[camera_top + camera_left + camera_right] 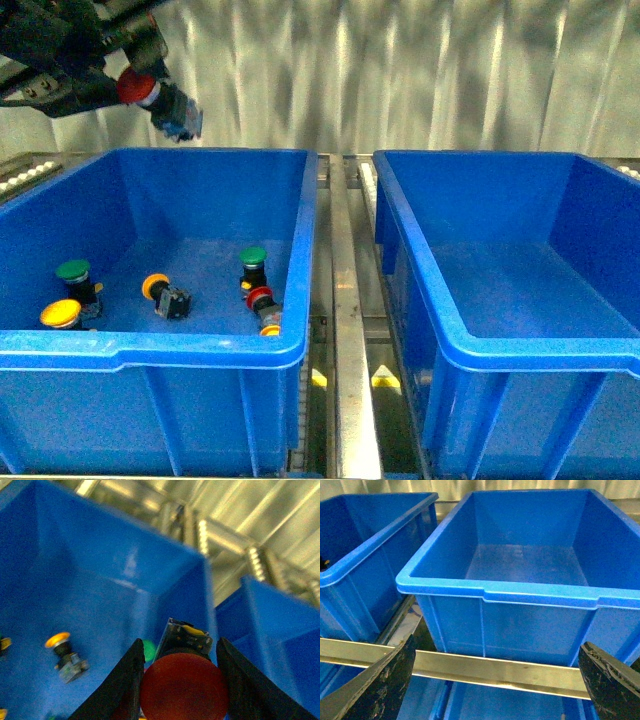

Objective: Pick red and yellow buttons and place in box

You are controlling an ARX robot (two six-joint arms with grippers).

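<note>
My left gripper (140,85) is shut on a red button (135,88), held high above the back left of the left blue bin (150,345). In the left wrist view the red cap (182,687) sits between my black fingers (125,685). In that bin lie a yellow button (60,314), an orange-yellow button (157,288), a red button (261,298) and two green buttons (72,271). The right blue box (520,350) is empty; it also shows in the right wrist view (520,595). My right gripper (495,685) is open and empty, in front of that box.
A metal rail (350,330) runs between the two bins. A silver bar (485,667) crosses below the box's front wall in the right wrist view. A pleated grey curtain (400,70) hangs behind. Conveyor rollers (255,560) lie beyond the bins.
</note>
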